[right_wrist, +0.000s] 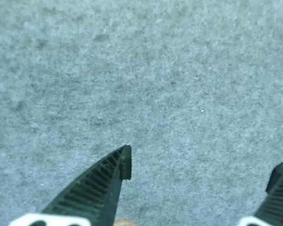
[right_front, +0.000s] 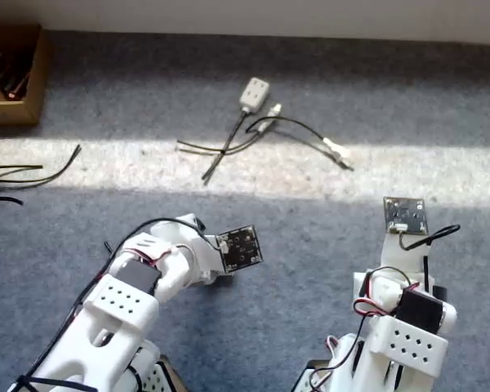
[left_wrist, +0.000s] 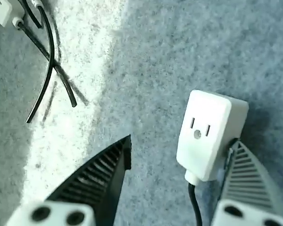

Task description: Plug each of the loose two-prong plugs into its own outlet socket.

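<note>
- Socket block (left_wrist: 210, 134) first: we judge the step in hand to be gripping it. We should close across its flat sides, square to the body, and leave the slotted face uncovered for a plug to reach.
- Cord (left_wrist: 194, 207) at its base needs care. We clamp on the body above it, not on the cord, or the block may twist as the jaws meet.
- Looks: white, boxy, with rounded edges. The face has two narrow slots with a small round mark below them, and the black cord leaves the lower end.
- Place: it lies on the grey-blue carpet (left_wrist: 188, 56), against one finger (left_wrist: 240, 174) of the left gripper (left_wrist: 179, 143).
- Left gripper: jaws spread wide, pinching nothing. The other finger is well apart from the block.
- Farther off, a second socket (right_front: 253, 94) lies among crossing black cords (right_front: 229, 147). What looks like a near plug (right_front: 267, 122) lies just beside it, and a far plug (right_front: 336, 149) lies apart at a cord's end.
- Right gripper (right_wrist: 205, 157): jaws spread over bare carpet, holding nothing. We judge it is free to fetch a plug once the block is held steady.
</note>
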`<action>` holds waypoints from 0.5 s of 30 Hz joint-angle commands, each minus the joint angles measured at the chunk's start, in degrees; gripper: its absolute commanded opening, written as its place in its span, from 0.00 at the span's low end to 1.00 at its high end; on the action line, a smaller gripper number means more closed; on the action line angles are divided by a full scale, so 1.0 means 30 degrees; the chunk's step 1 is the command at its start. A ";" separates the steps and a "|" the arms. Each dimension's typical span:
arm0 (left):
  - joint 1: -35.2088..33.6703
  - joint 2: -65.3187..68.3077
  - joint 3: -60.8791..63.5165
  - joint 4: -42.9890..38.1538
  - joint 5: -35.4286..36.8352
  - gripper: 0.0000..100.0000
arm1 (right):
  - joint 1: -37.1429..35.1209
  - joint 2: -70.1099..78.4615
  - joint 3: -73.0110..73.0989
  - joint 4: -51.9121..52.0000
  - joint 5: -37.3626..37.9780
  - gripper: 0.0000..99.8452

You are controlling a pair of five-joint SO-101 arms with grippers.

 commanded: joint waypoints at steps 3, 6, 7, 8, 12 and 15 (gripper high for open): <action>-0.0337 -0.0015 -0.0308 -0.1201 -0.0117 0.30 | -0.0132 0.0249 -0.0484 0.0190 0.0234 0.43; -0.0396 -0.0015 -0.0630 -0.1231 -0.0117 0.30 | -0.0132 0.0249 -0.0484 0.0190 0.0234 0.43; -0.0571 -0.0015 -0.0806 -0.1231 -0.0117 0.30 | -0.0132 0.0249 -0.0484 0.0190 0.0234 0.43; -0.0835 -0.0015 -0.0982 -0.1231 -0.0147 0.30 | -0.0132 0.0249 -0.0484 0.0190 0.0234 0.43; -0.2388 0.0015 -0.1685 -0.2198 -0.0205 0.30 | -0.0132 0.0249 -0.0484 0.0190 0.0234 0.43; -0.3531 0.0952 -0.1949 -0.3604 -0.1231 0.30 | -0.0132 0.0249 -0.0484 0.0190 0.0234 0.43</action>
